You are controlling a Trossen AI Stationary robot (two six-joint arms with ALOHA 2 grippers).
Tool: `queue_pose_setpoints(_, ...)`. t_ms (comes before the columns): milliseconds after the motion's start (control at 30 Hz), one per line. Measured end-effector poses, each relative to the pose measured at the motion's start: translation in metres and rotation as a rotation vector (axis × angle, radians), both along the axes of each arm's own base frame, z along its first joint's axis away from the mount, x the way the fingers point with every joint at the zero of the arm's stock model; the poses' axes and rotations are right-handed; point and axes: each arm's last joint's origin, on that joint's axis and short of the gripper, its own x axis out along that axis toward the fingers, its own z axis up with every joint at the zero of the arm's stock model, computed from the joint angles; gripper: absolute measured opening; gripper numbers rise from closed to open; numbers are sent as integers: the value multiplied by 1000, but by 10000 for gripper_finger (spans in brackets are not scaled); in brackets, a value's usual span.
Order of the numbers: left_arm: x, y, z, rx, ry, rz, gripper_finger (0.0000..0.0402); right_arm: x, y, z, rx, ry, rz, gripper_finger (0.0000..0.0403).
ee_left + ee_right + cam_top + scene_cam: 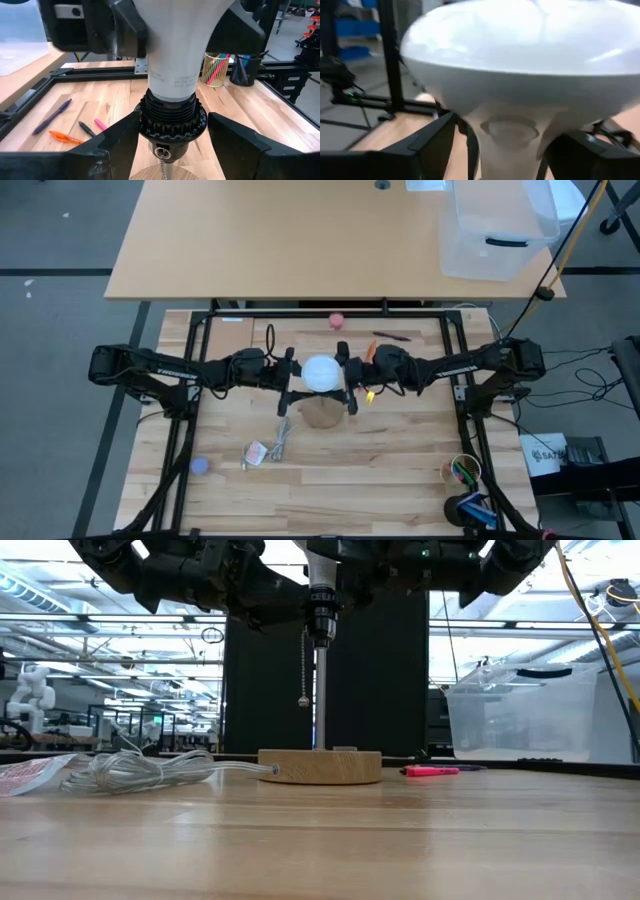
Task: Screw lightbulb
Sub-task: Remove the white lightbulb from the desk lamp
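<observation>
The right gripper (347, 376) sits at the lightbulb (320, 373) from the right side, its fingers spread on either side of the bulb's neck; whether they touch it cannot be told. The left gripper (291, 376) sits at the opposite side with its jaws part open, gripping the black socket (171, 120) just below the bulb's neck. The lightbulb stands upright at the centre of the table (400, 470), neck down in the ribbed socket collar. The socket tops a thin post (320, 695) rising from a round wooden base (320, 766), and a pull chain (303, 665) hangs beside the post. A coiled clear cord (140, 770) runs from the base. A pink marker (432, 771) lies beyond the base
</observation>
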Motion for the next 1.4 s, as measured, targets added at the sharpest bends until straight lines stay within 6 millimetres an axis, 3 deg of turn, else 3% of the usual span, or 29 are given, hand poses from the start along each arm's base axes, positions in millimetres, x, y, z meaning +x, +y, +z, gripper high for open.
queue_pose_setpoints(300,0,0,0,0,2,7,238,-16,18,19,-68,31,-240,285)
queue_pose_setpoints(533,-1,0,-2,-9,18,9,238,-26,34,26,-27,60,-219,286)
queue_pose_setpoints(633,-1,0,-9,-13,63,10,238,-25,43,23,10,82,-214,286)
queue_pose_setpoints(1000,0,2,-3,2,19,43,238,-14,72,6,12,27,-497,286)
queue_pose_setpoints(1400,0,2,-2,5,10,61,238,5,74,-15,5,-99,-681,283)
